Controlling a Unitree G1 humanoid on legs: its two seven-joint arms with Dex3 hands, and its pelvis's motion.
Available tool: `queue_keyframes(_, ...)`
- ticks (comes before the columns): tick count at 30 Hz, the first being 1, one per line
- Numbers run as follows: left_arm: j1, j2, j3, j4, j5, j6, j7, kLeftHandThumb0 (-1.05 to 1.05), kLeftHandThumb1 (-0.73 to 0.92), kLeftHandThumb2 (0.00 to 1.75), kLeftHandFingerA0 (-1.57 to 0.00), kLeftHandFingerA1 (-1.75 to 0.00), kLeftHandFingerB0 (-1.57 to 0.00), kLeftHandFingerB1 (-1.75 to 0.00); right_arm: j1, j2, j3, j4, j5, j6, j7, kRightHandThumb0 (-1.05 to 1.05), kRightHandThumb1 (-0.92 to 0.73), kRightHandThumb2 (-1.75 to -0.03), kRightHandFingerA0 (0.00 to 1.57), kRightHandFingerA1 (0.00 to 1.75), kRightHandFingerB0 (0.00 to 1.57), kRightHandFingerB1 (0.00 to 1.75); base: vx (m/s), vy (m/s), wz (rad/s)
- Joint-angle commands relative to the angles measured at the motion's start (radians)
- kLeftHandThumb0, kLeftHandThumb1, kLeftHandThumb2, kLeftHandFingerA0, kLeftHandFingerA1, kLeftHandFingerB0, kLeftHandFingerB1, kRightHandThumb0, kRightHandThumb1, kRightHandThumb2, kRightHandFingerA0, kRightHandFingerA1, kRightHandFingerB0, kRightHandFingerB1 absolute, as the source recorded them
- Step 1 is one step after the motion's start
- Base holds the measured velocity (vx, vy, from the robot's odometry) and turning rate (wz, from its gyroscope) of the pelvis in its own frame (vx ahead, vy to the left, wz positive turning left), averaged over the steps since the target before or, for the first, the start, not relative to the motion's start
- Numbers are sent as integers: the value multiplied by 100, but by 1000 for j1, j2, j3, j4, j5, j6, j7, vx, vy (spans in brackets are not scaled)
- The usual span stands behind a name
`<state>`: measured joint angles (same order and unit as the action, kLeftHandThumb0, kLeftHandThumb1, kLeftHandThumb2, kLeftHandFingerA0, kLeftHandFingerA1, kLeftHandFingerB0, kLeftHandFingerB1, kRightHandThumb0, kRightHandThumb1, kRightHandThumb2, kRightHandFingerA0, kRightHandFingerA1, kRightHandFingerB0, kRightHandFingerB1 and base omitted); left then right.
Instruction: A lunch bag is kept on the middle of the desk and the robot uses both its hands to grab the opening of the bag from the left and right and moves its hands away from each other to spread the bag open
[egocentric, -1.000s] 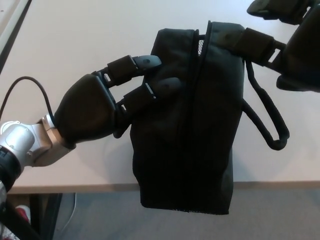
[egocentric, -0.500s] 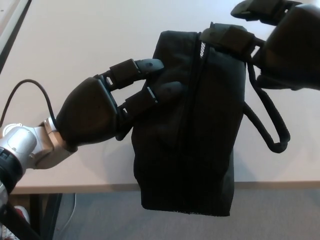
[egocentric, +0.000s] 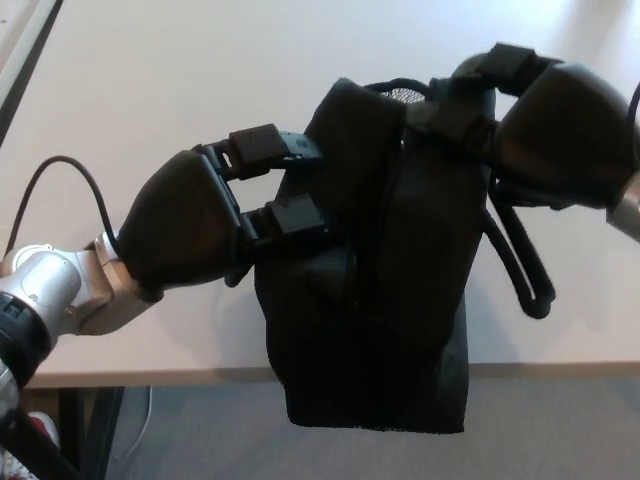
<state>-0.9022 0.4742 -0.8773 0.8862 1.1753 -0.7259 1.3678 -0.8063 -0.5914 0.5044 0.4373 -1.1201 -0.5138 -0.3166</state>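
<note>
The soft black cloth lunch bag (egocentric: 375, 300) lies on the pale table (egocentric: 150, 90), long way from 12 to 6 o'clock, between the left hand (egocentric: 215, 215) gripping its 9 o'clock side and the right hand (egocentric: 540, 125) gripping its 2 o'clock side.

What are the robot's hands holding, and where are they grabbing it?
Both hold the black lunch bag near its top opening: the left hand grips the left side, the right hand the right side.

Black hands (egocentric: 190, 225), silver wrist (egocentric: 60, 285), black cable (egocentric: 60, 175)
</note>
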Motion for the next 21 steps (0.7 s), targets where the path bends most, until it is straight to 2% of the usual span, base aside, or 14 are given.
queue_keyframes(1, 24, 3, 18, -25, 8, 22, -16, -7, 40, 83, -89, -114, -104, -82, 60, 2, 61, 3, -84, 41, -102, -26, -45, -60, 43, 41, 37, 37, 0, 0, 0)
queue_keyframes(2, 26, -2, 22, -27, 5, 19, -4, -13, 40, 84, -90, -143, -102, -85, 64, 3, 68, 7, -82, 39, -114, -22, -46, -59, 48, 41, 42, 38, 0, 0, 0)
queue_keyframes(3, 31, -8, 31, -32, -4, 15, 3, -13, 27, 113, -89, -163, -85, -148, 66, 7, 79, 19, -91, 42, -152, -26, -50, -55, 68, 79, 66, 48, 0, 0, 0)
queue_keyframes(4, 37, -14, 42, -38, -14, 11, 5, -13, 27, 113, -89, -163, -85, -148, 67, 11, 94, 36, -104, 47, -205, -26, -50, -55, 68, 79, 66, 48, 0, 0, 0)
queue_keyframes(6, 47, -13, 58, -51, -20, 12, 0, -15, 30, 122, -84, -165, -83, -161, 54, 12, 117, 71, -118, 38, -277, -31, -51, -58, 79, 148, 84, 63, 0, 0, 0)
queue_keyframes(7, 53, -11, 68, -61, -28, 10, -5, -15, 30, 122, -84, -165, -83, -161, 45, 14, 130, 102, -122, 21, -330, -31, -51, -58, 79, 148, 84, 63, 0, 0, 0)
queue_keyframes(8, 60, -4, 82, -72, -40, 1, -5, -16, 40, 100, -88, -161, -81, -149, 23, 6, 164, 148, -150, -28, -461, -32, -49, -58, 94, 161, 91, 79, 0, 0, 0)
queue_keyframes(10, 66, 3, 93, -84, -46, 2, -20, -15, 41, 87, -87, -155, -89, -138, 21, -2, 176, 156, -152, -37, -478, -37, -53, -60, 96, 160, 91, 83, 0, 0, 0)
queue_keyframes(11, 69, 4, 98, -86, -51, 1, -27, -21, 49, 70, -91, -149, -95, -118, 23, -4, 178, 155, -150, -39, -477, -38, -59, -61, 90, 167, 82, 123, 0, 0, 0)
queue_keyframes(12, 73, 6, 104, -90, -57, 0, -37, -21, 49, 70, -91, -149, -95, -118, 23, -8, 182, 156, -147, -40, -480, -38, -59, -61, 90, 167, 82, 123, 0, 0, 0)
queue_keyframes(13, 78, 6, 114, -85, -72, -14, -45, -21, 49, 66, -94, -140, -98, -115, 32, -11, 182, 160, -135, -47, -480, -40, -65, -59, 88, 170, 82, 150, 0, 0, 0)
queue_keyframes(18, 103, -2, 136, -69, -72, -3, -40, -20, 47, 77, -97, -129, -102, -102, 64, -12, 183, 175, -96, -65, -502, -53, -72, -68, 96, 161, 86, 136, 0, 0, 0)
queue_keyframes(19, 111, -7, 138, -61, -71, -12, -29, -15, 33, 106, -94, -139, -95, -132, 68, -15, 193, 183, -94, -81, -506, -53, -71, -66, 96, 155, 87, 130, 0, 0, 0)
queue_keyframes(21, 121, -11, 143, -56, -70, -13, -26, -22, 37, 105, -97, -138, -95, -131, 71, -18, 205, 189, -97, -86, -518, -54, -73, -67, 95, 157, 84, 134, 0, 0, 0)
